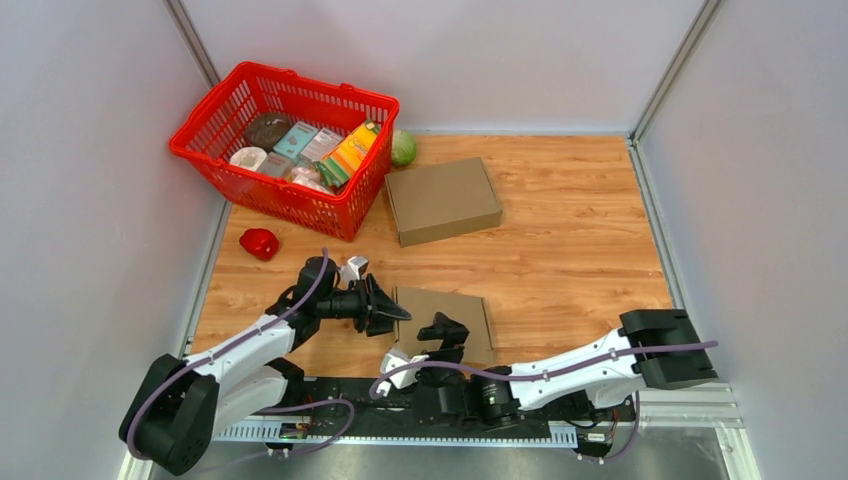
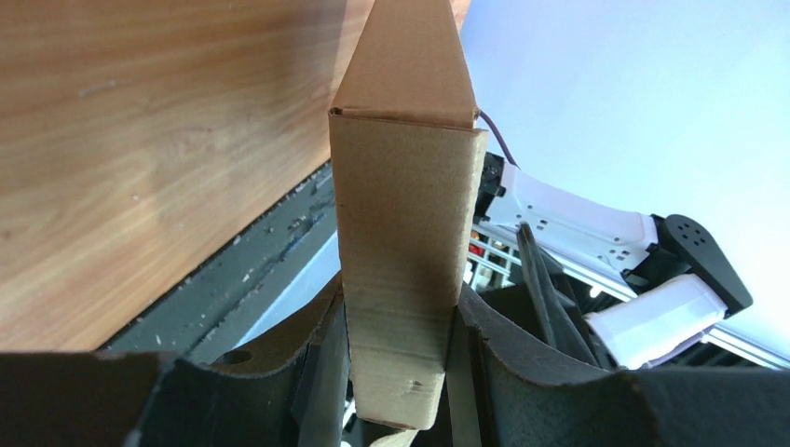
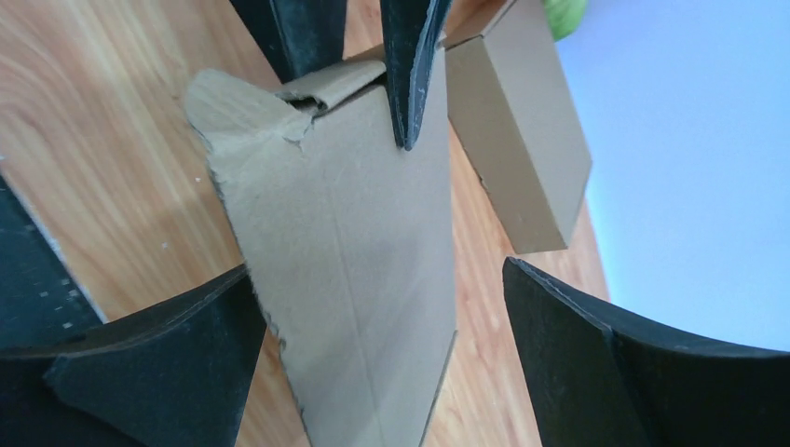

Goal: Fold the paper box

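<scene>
There are two paper boxes, a far box (image 1: 443, 200) and a near box (image 1: 465, 305), one basket (image 1: 290, 205) and one red object (image 1: 259, 243).

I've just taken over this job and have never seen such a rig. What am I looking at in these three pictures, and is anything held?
Two robot arms are bolted at the near edge of a wooden table. One picture looks down from above. The other two come from a camera on each wrist.

On the table are a red plastic basket of groceries, a green round vegetable beside it, a small red object and a closed brown cardboard box.

Nearest the arms lies the unfinished brown cardboard box. The left arm's fingers pinch its edge. The right arm's fingers stand wide open either side of it, gripping nothing.
</scene>
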Robot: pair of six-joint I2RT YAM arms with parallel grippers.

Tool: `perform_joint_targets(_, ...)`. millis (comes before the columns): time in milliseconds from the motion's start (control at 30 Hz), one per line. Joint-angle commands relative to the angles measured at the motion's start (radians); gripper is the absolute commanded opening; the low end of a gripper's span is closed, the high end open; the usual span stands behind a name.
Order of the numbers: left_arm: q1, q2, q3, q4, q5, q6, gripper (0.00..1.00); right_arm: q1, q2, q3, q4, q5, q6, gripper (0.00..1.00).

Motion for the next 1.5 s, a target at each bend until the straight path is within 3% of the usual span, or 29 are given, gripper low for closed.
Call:
perform_joint_targets(0, 0.006, -0.082, -0.019, -0.004, 0.038, -0.1, 0.42, 0.015, 0.035, -0.065, 0.355, 0.179, -0.2, 0.99)
perform_joint_targets(267, 0.008, -0.158, -0.028, -0.056, 0.024, -0.129, 0.42, 0.015, 0.078, -0.118, 0.499, 0.213, -0.261, 0.91)
perform_joint_targets(433, 0.009, -0.203, -0.045, -0.089, 0.005, -0.145, 0.43, 0.012, 0.069, -0.135, 0.521, 0.215, -0.258, 0.6)
perform_joint_targets(500, 0.008, -0.215, -0.043, -0.114, -0.004, -0.139, 0.44, 0.012, 0.055, -0.151, 0.541, 0.208, -0.269, 0.53)
perform_joint_targets(600, 0.009, -0.237, -0.043, -0.14, -0.027, -0.129, 0.49, 0.014, 0.026, -0.16, 0.539, 0.196, -0.275, 0.52)
perform_joint_targets(700, 0.009, -0.273, 0.001, -0.247, -0.093, -0.045, 0.59, 0.011, -0.003, -0.164, 0.516, 0.176, -0.261, 0.44)
perform_joint_targets(733, 0.009, -0.305, 0.024, -0.304, -0.125, 0.046, 0.67, 0.004, -0.011, -0.16, 0.478, 0.169, -0.248, 0.42)
perform_joint_targets(933, 0.008, -0.532, 0.124, -0.594, -0.372, 0.279, 0.74, -0.031, -0.061, -0.128, 0.29, 0.078, -0.111, 0.3)
perform_joint_targets(1100, 0.008, -0.674, 0.139, -0.856, -0.504, 0.439, 0.75, -0.083, -0.107, -0.027, 0.038, -0.099, 0.012, 0.3)
perform_joint_targets(1133, 0.008, -0.721, 0.155, -0.907, -0.543, 0.54, 0.75, -0.127, -0.113, 0.002, -0.087, -0.162, 0.039, 0.3)
perform_joint_targets(1233, 0.008, -0.813, 0.198, -1.025, -0.686, 0.644, 0.74, -0.24, -0.127, 0.116, -0.288, -0.426, 0.131, 0.31)
perform_joint_targets(1433, 0.008, -0.873, 0.152, -0.763, -0.568, 0.546, 0.58, -0.44, -0.043, 0.396, -0.646, -0.822, 0.256, 0.31)
perform_joint_targets(1467, 0.008, -0.867, 0.161, -0.716, -0.573, 0.556, 0.58, -0.472, -0.02, 0.423, -0.683, -0.974, 0.257, 0.31)
